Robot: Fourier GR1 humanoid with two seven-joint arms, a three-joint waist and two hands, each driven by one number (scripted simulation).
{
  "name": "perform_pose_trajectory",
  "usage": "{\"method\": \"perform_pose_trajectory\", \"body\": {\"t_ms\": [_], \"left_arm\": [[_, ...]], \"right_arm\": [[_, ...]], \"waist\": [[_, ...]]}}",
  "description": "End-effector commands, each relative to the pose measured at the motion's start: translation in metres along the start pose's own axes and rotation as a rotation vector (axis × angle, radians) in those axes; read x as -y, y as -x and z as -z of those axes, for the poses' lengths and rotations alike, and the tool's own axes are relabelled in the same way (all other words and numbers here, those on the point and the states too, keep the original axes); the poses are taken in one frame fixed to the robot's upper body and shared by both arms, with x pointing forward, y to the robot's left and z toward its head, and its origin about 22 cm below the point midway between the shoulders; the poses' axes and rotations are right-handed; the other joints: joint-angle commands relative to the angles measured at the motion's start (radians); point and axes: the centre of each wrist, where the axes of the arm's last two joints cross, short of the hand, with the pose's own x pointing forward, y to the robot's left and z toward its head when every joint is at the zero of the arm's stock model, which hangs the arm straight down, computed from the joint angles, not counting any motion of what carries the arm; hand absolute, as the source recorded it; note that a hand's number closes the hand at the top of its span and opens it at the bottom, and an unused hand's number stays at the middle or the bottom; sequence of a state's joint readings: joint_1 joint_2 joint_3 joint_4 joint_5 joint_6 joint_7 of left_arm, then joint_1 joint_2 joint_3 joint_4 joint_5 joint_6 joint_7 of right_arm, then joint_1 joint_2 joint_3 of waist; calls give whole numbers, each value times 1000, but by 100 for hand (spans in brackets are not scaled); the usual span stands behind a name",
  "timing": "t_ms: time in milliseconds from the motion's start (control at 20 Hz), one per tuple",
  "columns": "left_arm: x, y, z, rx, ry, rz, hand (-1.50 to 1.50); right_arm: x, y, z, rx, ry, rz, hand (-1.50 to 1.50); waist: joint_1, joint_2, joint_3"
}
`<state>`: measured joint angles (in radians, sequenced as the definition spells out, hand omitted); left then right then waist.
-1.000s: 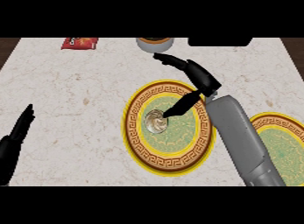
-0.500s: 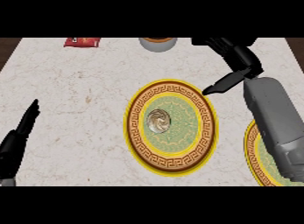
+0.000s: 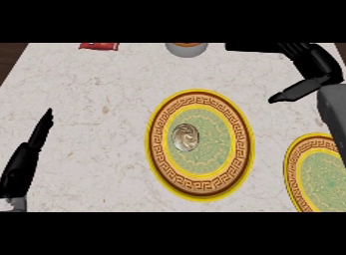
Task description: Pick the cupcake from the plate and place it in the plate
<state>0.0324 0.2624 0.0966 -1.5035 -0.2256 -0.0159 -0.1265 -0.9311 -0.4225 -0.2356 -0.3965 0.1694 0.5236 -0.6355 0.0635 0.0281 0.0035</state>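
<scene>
- The cupcake (image 3: 186, 137) sits on the middle plate (image 3: 200, 185), left of its centre.
- The right hand (image 3: 313, 63) hangs up and right of that plate, fingers straight, holding nothing.
- A second plate (image 3: 304, 187) lies just right of it, partly under the forearm.
- The left hand (image 3: 27, 160) hovers far left above the surface (image 3: 94, 99), fingers straight.

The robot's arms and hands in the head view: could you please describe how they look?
The right hand is glossy black with slim, pointed fingers, on a smooth, rounded grey forearm. The left hand is the same black. No cables or markings show.
</scene>
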Motion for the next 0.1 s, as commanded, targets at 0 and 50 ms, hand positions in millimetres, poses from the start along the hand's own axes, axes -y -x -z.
{"method": "perform_pose_trajectory", "body": {"t_ms": [0, 50], "left_arm": [[9, -5, 2, 9, 6, -19, 0], [-2, 0, 4, 10, 3, 5, 0]], "right_arm": [[24, -3, -15, 43, -42, 31, -150], [25, -8, -10, 55, -38, 30, -150]], "waist": [[13, 5, 1], [9, 3, 0]]}}
